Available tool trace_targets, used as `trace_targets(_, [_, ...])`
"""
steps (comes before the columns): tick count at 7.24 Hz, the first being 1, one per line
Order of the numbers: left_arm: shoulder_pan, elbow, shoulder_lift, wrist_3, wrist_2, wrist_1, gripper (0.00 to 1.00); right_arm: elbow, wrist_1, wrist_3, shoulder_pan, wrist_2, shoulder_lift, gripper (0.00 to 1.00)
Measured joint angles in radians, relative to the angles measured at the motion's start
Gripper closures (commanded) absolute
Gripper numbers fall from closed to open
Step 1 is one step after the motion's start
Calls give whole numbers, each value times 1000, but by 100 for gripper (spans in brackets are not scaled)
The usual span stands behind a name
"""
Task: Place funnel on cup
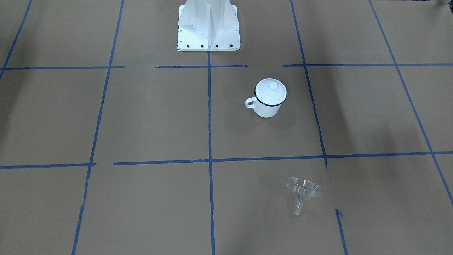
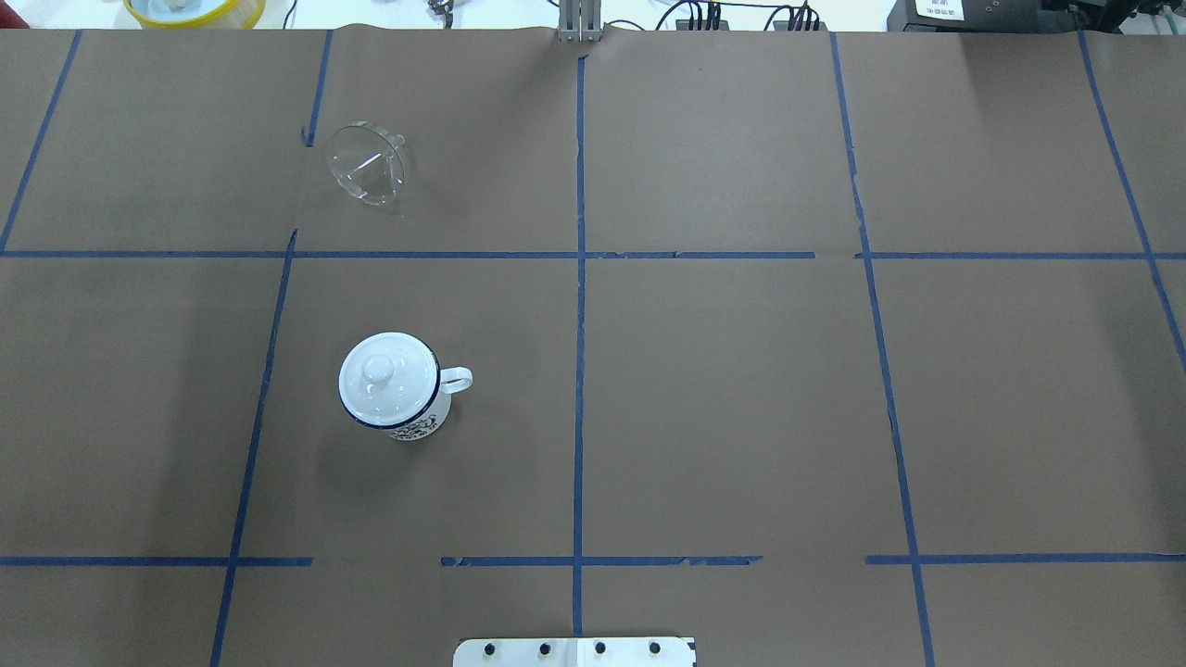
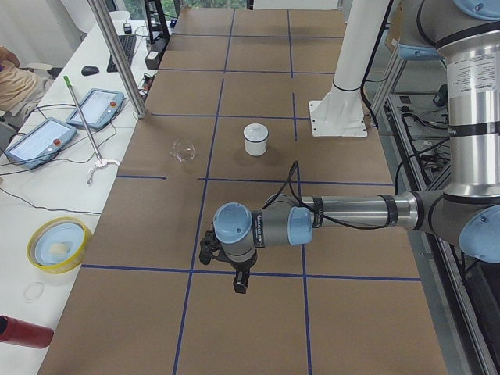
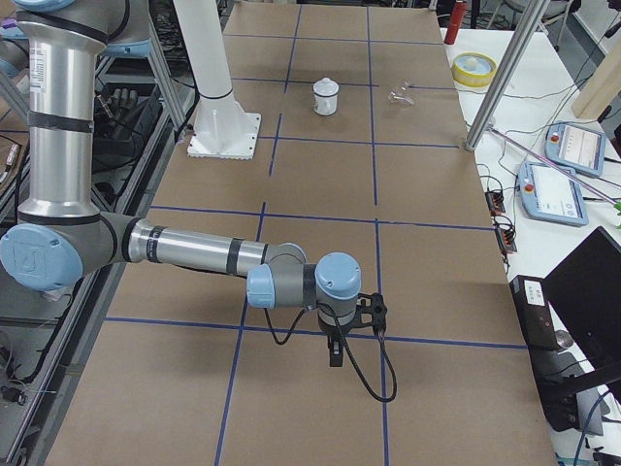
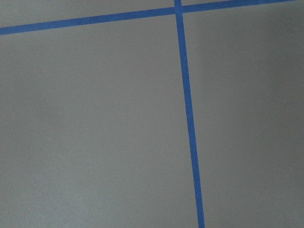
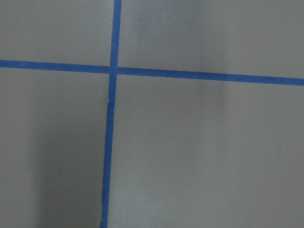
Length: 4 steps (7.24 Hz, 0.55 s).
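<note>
The cup [image 1: 267, 109] is a white enamel mug with a dark blue rim, and it stands upright on the brown paper with a round white knobbed lid [image 1: 270, 91] on top. In the overhead view the cup [image 2: 422, 421] is left of centre, its handle to the right. The clear funnel [image 1: 304, 188] lies tilted on its side, apart from the cup; in the overhead view the funnel [image 2: 369, 165] is left of centre, near the top. My left gripper [image 3: 241, 283] and right gripper [image 4: 335, 351] hang over bare paper far from both. I cannot tell if they are open or shut. Both wrist views show only paper and blue tape.
The white robot base [image 1: 208, 28] stands at the robot's edge of the table. A yellow bowl [image 3: 58, 244], a red can [image 3: 23, 332], teach pendants [image 3: 39, 141] and a metal post [image 3: 117, 58] line the far side bench. Blue tape lines grid the paper.
</note>
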Motion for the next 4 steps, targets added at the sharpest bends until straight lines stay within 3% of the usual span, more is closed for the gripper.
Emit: trace_targets(4, [2,-40,-23,-1,-6,-47,0,0,0,0,0,0,0,0])
